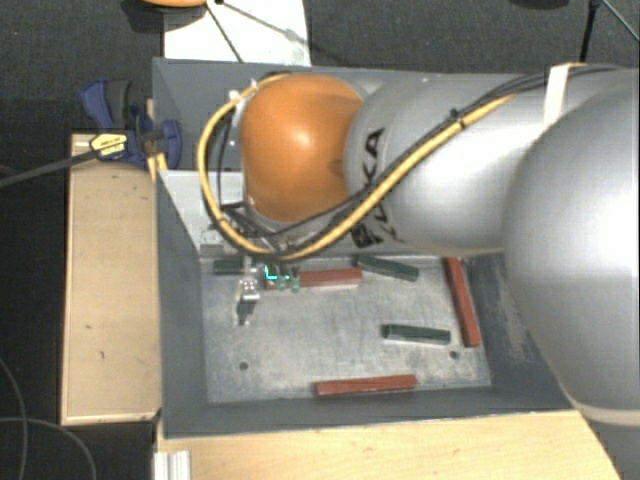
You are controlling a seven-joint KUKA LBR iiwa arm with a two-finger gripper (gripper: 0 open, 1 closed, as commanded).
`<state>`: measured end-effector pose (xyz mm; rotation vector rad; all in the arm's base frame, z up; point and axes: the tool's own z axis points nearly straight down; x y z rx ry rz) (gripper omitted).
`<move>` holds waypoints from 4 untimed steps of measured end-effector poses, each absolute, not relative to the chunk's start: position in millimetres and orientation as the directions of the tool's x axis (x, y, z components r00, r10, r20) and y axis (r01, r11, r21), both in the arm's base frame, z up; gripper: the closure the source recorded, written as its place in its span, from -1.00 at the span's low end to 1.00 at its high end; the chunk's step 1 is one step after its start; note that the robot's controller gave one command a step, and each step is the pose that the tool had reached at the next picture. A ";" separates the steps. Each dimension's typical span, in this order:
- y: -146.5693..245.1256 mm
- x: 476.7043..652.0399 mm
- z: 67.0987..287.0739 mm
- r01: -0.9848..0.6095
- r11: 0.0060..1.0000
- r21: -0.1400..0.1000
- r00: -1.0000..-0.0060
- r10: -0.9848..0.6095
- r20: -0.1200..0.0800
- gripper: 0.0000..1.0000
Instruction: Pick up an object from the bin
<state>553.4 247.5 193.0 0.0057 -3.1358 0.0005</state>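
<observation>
Lying in the grey bin (185, 348) by its near wall: red-brown bar (365, 385).

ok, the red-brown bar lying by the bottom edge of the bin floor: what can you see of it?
The red-brown bar is a long, thin, straight-edged strip with a matte surface. I cannot tell whether it is wood or plastic. It looks whole and lies flat on the grey bin floor, close along the lower wall and nearly parallel to it, its right end slightly higher in the view. Nothing rests on it. The nearest thing, a dark green bar, lies apart from it.
</observation>
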 end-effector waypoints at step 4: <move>155.0 578.7 96.0 0.037 0.999 0.000 -0.999 0.037 0.004 -1.00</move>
